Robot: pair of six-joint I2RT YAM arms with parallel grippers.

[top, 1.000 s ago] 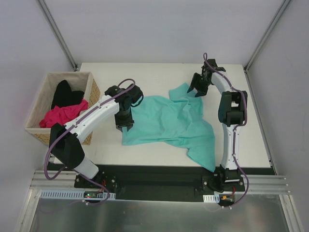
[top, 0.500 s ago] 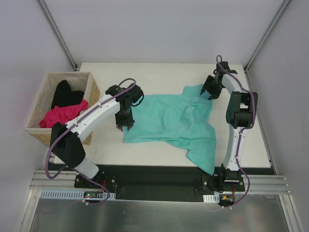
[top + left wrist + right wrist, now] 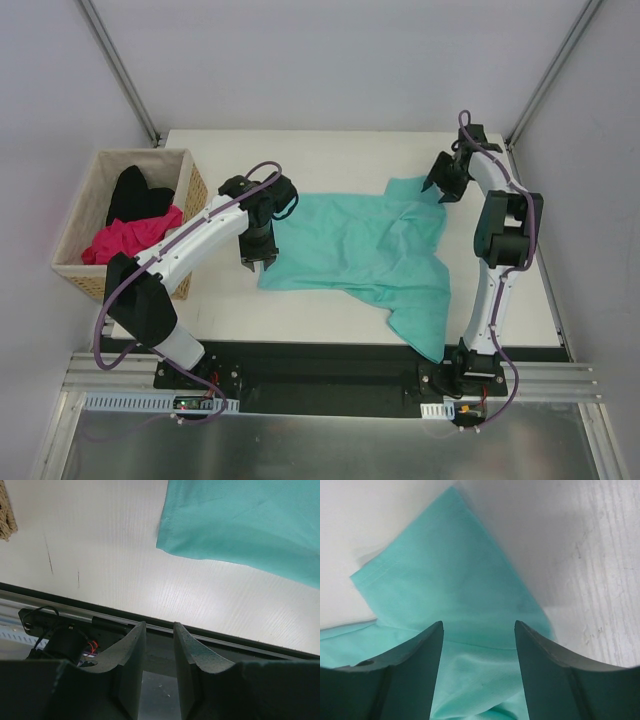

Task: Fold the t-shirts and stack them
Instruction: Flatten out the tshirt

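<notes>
The teal t-shirt (image 3: 350, 250) lies spread out on the table (image 3: 300, 160), mostly flat, with some wrinkles near its right side and one end trailing toward me. The pink t-shirt (image 3: 125, 240) and the black t-shirt (image 3: 135, 195) are bunched up in the basket (image 3: 190, 185) on the left. My left gripper (image 3: 258, 264) hangs at the shirt's left edge. Its fingers have a small gap and nothing is in it. My right gripper (image 3: 441, 192) is at the far right corner, its fingers wide apart over a sleeve (image 3: 445, 570). I cannot tell if they touch the cloth. I think this shirt is light, thin and floppy. It will not hold a shape and will sag and slide if I lift only one spot. So I would pinch it at the hems or corners, one in each gripper, and keep the cloth pulled flat between them.
</notes>
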